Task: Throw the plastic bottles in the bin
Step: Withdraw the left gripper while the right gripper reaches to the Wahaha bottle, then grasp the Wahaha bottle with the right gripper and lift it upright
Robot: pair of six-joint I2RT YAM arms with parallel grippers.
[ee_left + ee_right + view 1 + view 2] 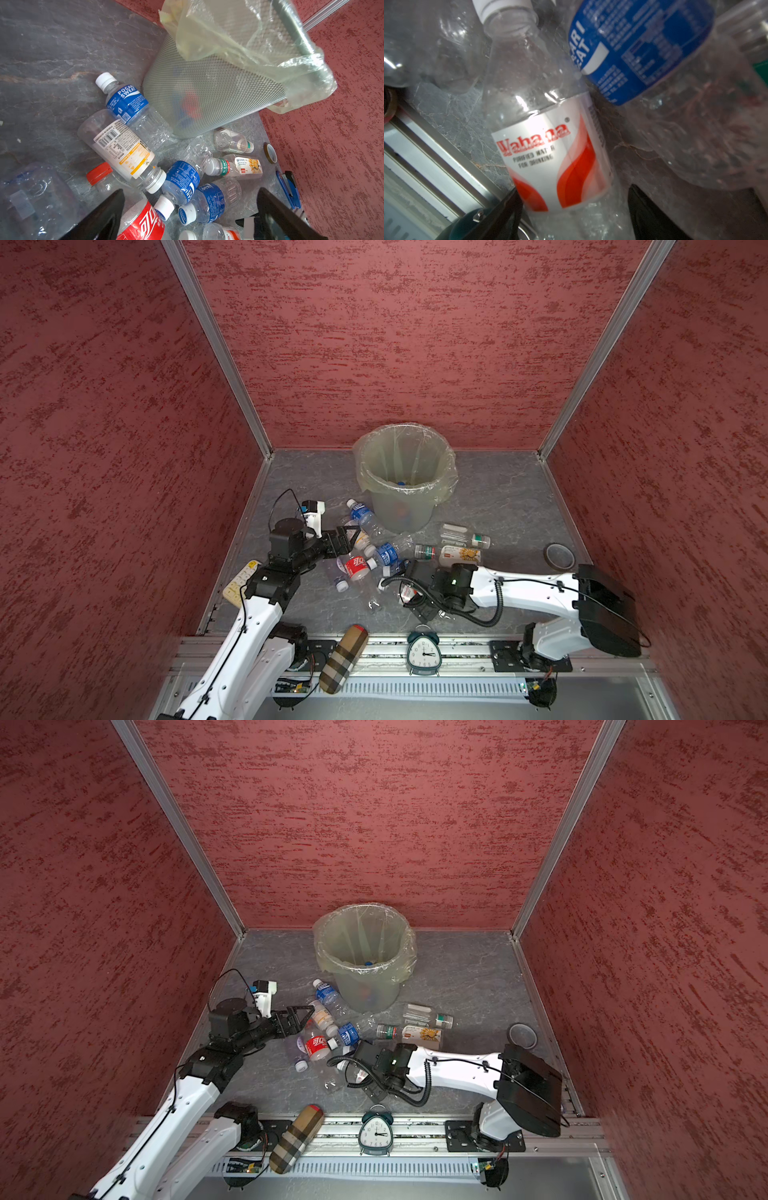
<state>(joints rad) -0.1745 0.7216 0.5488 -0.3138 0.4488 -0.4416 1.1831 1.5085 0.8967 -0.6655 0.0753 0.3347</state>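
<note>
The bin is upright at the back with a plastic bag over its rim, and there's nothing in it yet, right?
Not empty. The bin already holds something: both top views show a blue cap inside, and the left wrist view shows red and blue shapes through its mesh wall. It does stand upright at the back, bag over its rim.

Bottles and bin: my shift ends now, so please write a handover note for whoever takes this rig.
Left claw: open, empty, above the pile of bottles.
Right claw: jaws either side of the white-and-red-labelled bottle; grip unclear.
Bin: upright at the back, some bottles already inside.
To do: about a dozen bottles lie on the table before the bin.
</note>
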